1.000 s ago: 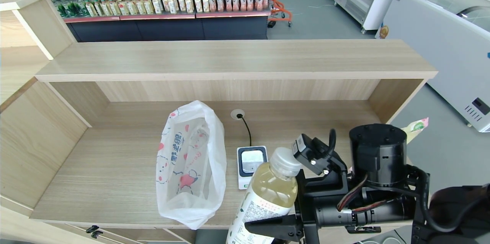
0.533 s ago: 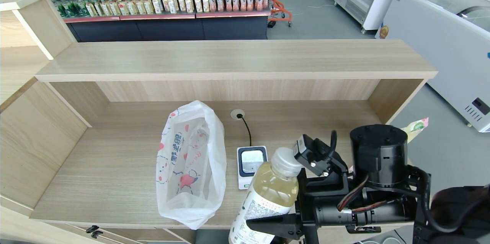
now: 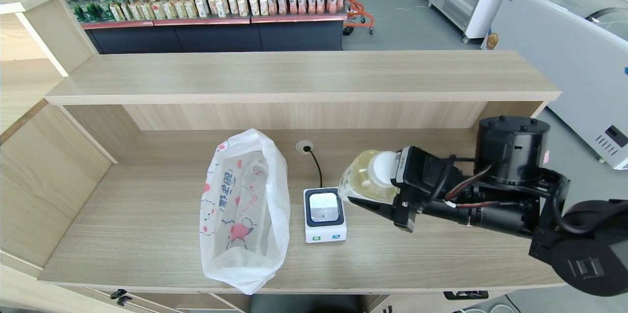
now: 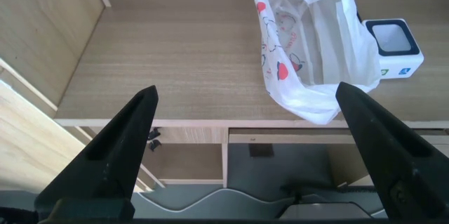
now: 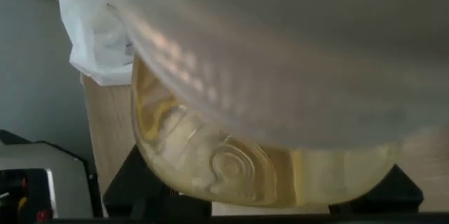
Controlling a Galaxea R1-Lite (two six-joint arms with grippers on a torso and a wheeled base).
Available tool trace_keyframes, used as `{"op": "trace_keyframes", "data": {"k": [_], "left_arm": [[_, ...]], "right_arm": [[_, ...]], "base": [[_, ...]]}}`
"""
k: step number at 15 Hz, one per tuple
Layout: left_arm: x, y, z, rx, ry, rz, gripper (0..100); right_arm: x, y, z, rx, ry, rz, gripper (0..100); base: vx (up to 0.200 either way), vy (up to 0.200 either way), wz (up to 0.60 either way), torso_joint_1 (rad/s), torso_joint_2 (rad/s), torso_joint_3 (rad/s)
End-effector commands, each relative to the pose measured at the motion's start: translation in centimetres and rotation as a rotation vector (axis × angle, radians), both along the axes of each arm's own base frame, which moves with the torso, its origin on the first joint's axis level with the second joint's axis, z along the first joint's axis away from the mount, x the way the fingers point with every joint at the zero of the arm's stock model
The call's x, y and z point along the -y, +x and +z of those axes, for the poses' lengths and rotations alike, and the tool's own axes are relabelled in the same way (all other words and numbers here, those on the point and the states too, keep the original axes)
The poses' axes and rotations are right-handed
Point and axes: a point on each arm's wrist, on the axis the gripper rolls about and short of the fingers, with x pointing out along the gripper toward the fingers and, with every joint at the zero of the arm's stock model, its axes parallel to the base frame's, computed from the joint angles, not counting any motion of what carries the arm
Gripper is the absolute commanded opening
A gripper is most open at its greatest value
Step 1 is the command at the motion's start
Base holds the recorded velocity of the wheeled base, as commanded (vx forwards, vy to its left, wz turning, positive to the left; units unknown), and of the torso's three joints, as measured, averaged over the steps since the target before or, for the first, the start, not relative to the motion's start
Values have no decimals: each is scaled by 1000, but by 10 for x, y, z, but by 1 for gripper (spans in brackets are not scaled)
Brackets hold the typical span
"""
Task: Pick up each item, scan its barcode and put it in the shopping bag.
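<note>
The right claw (image 3: 369,189) is clamped on the bottle (image 3: 359,175) of pale yellow drink, which hangs above the bench (image 3: 147,215) just right of the scanner (image 3: 324,214), apparently tilted. The shopping bag (image 3: 245,210) lies open, left of the scanner. The left claw (image 4: 247,94) is spread wide and holds nothing.

Right claw (image 3: 367,189) around bottle (image 3: 359,179) — just beside scanner (image 3: 324,216), shopping bag (image 3: 245,210) beyond
</note>
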Motion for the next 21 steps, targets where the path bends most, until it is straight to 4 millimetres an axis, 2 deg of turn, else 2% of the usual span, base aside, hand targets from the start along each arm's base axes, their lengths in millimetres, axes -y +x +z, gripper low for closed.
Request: {"op": "trace_keyframes", "data": {"k": [1, 2, 4, 8, 14, 21], "left_arm": [[0, 0, 0, 1, 0, 0, 100], [0, 0, 0, 1, 0, 0, 100], [0, 0, 0, 1, 0, 0, 100], [0, 0, 0, 1, 0, 0, 100], [0, 0, 0, 1, 0, 0, 100], [0, 0, 0, 1, 3, 0, 100]], "right_arm": [[-10, 15, 7, 120, -39, 0, 0], [-12, 17, 11, 185, -69, 1, 0], [-20, 17, 5, 273, -140, 32, 0], [-27, 22, -9, 340, -235, 24, 0], [-33, 27, -20, 389, -265, 27, 0], [-48, 47, -64, 437, -268, 26, 0]], "base": [[0, 0, 0, 0, 0, 0], [0, 0, 0, 0, 0, 0], [0, 0, 0, 0, 0, 0], [0, 0, 0, 0, 0, 0], [0, 0, 0, 0, 0, 0], [0, 0, 0, 0, 0, 0]]}}
